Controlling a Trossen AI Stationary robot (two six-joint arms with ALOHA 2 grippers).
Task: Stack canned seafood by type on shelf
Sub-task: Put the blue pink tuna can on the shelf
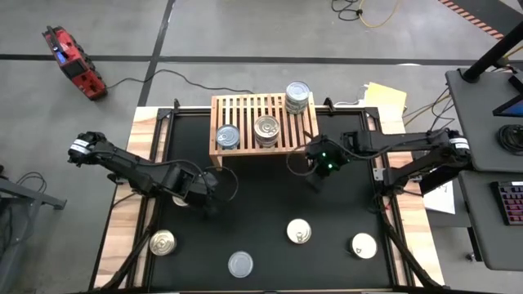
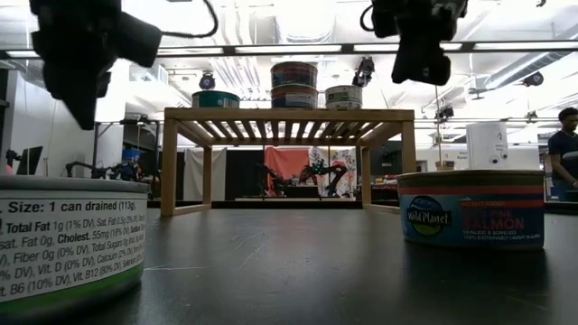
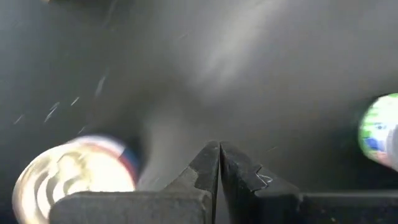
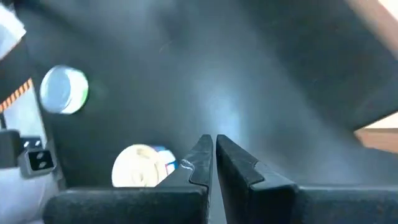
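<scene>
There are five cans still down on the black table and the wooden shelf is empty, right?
Not quite. Five cans do sit on the black table, but the wooden shelf is not empty. The high view shows cans on it: one near its left front, a stack in the middle, and a stack at its right back corner.

Overhead looks straight down, low camera level at tabletop; both share the shelf (image 1: 263,122).

Left gripper (image 3: 219,163) and right gripper (image 4: 213,157) hover, fingers closed.
</scene>
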